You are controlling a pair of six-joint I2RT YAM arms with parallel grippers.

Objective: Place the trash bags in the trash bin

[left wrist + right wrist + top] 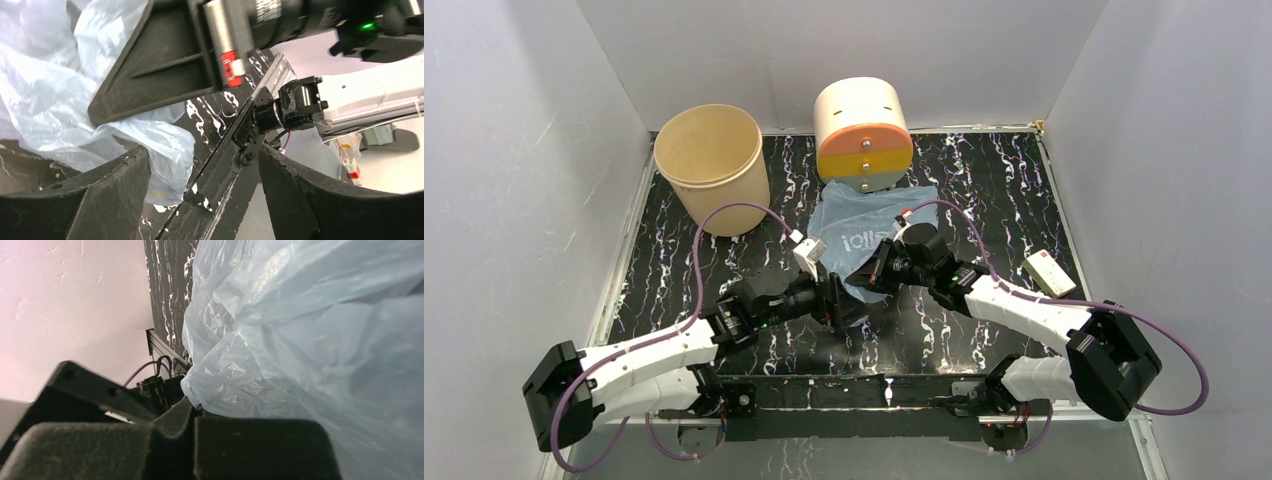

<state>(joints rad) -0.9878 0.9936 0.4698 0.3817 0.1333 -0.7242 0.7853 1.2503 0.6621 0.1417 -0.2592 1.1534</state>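
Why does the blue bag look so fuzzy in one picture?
Right wrist view: the trash bag sits so close to the lens that it goes soft, and the right end effector is a dark blur. Left wrist view: white glare washes out the right side. Top external view: even light, everything sharp.

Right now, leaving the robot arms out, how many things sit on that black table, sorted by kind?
Round containers: 2 (beige trash bin, cream cylinder with an orange-yellow front)
Plastic bags: 1 (pale-blue trash bag)
Small boxes: 1 (white box near the right wall)
Total: 4
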